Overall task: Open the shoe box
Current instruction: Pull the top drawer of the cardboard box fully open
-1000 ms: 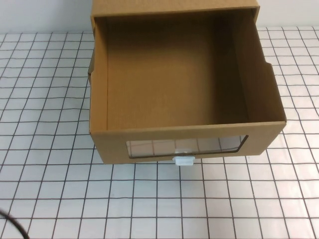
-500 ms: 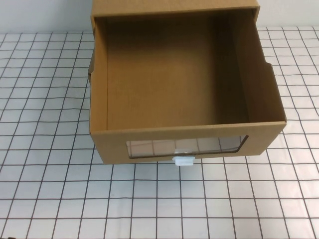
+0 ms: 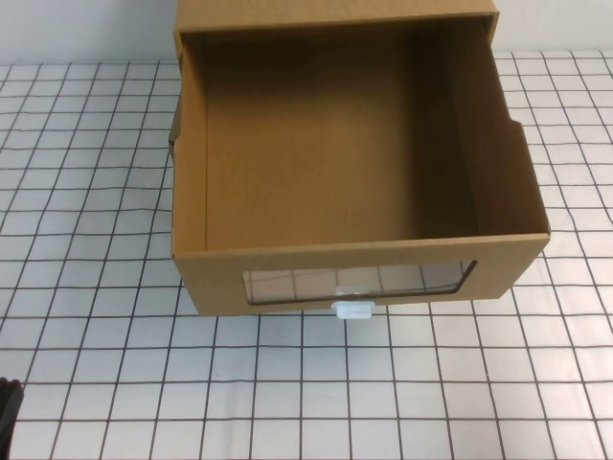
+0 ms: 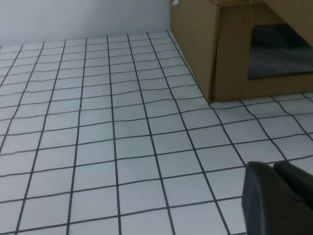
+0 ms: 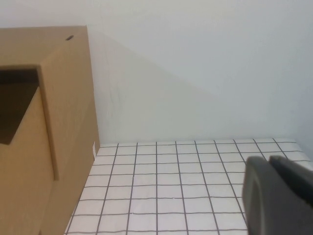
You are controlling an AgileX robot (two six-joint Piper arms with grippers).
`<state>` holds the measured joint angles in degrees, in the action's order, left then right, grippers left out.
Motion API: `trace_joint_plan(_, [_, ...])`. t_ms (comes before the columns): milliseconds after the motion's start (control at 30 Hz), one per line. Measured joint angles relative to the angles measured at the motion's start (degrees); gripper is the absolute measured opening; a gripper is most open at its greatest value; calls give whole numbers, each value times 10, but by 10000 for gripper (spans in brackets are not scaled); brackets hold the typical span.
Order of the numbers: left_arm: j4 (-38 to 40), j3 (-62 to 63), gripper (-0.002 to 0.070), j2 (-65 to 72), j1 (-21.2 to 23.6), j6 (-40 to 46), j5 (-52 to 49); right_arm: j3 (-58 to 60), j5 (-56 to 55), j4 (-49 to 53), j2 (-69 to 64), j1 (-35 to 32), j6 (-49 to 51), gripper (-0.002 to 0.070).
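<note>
The shoe box (image 3: pixel 354 153) sits mid-counter toward the back wall. Its drawer is slid out to the near side, so you can look straight down into it. The front panel has a clear window (image 3: pixel 356 281) with a small white tab (image 3: pixel 352 309) under it. The gridded counter (image 3: pixel 96 192) is all around it. The left hand (image 4: pixel 273 169) hangs low at the near-left corner, well apart from the box, and its fingers look pressed together I think. The right hand (image 5: pixel 269 161) is off the box's right side, closed on nothing
</note>
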<state>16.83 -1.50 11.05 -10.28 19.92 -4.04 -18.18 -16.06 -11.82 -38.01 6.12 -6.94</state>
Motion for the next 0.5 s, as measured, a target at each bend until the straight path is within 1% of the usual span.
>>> trace_joint_plan(500, [0, 0, -4, 0, 0, 0, -6, 0, -1, -2, 0, 0, 0, -14])
